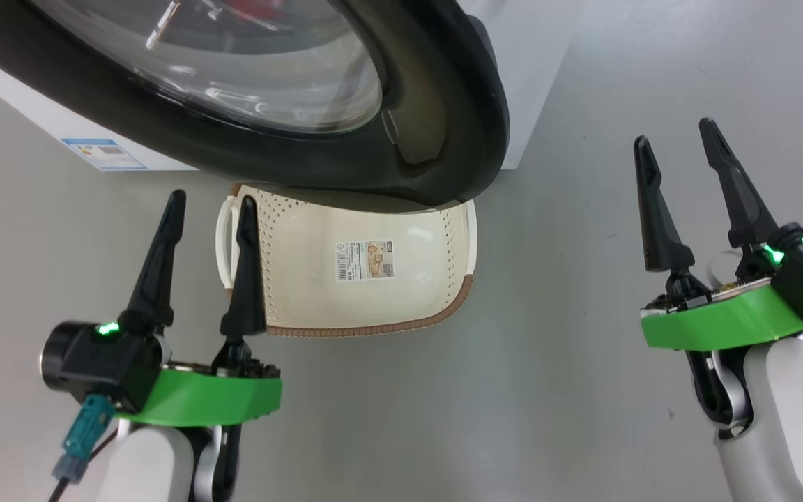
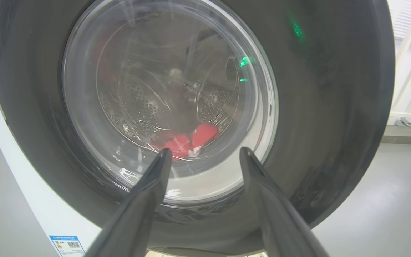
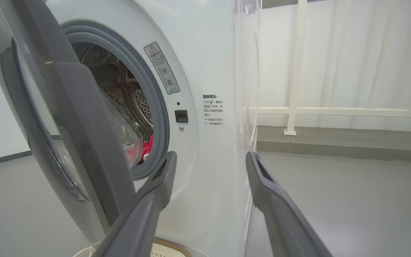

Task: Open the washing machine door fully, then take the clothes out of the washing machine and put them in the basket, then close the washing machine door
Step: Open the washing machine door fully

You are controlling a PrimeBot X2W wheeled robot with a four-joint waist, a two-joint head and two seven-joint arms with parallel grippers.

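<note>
The glossy black washing machine door (image 1: 346,150) stands partly open, swung out over the cream basket (image 1: 373,300) on the floor. Through its glass window (image 2: 170,100) I see red clothes (image 2: 191,141) low in the steel drum. In the right wrist view the door (image 3: 77,117) stands ajar from the grey rubber ring (image 3: 157,107), and red clothes (image 3: 145,150) show in the gap. My left gripper (image 1: 212,206) is open, near the basket's left handle and below the door. My right gripper (image 1: 677,136) is open, off to the right of the washing machine (image 3: 209,71). Neither holds anything.
The basket has a paper label (image 1: 365,260) inside and holds nothing that I can see. A blue label sticker (image 1: 103,153) sits on the machine's front. A white railing (image 3: 298,71) and a curtained wall run to the machine's right, above grey floor (image 1: 583,348).
</note>
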